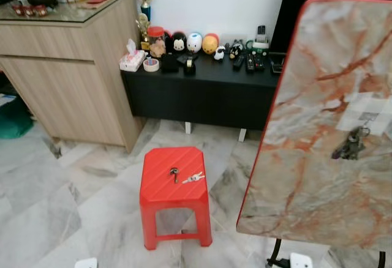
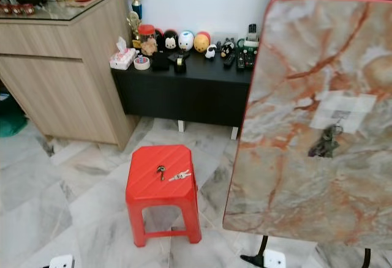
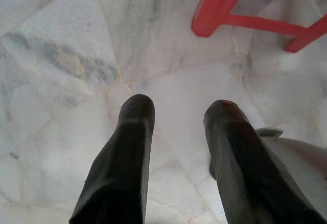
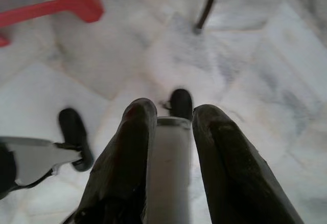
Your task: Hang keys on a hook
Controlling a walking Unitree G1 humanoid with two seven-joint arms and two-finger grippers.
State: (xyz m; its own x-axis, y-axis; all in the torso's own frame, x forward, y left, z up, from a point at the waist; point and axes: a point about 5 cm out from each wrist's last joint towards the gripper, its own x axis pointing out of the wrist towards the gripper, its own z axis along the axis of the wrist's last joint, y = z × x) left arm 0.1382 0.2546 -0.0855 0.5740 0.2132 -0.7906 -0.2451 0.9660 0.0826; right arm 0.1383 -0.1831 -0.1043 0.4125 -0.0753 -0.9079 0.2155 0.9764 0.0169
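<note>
One bunch of keys is already hanging: other keys are lying on a red stool, both end effectors are pointing at the floor, open, empty

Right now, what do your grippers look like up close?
The left gripper has two long black fingers, thick, smooth and rounded at the tips like fat thumbs. The right gripper looks the same: two glossy black fingers with blunt, rounded ends. I can't make out any cables or markings on them.
</note>
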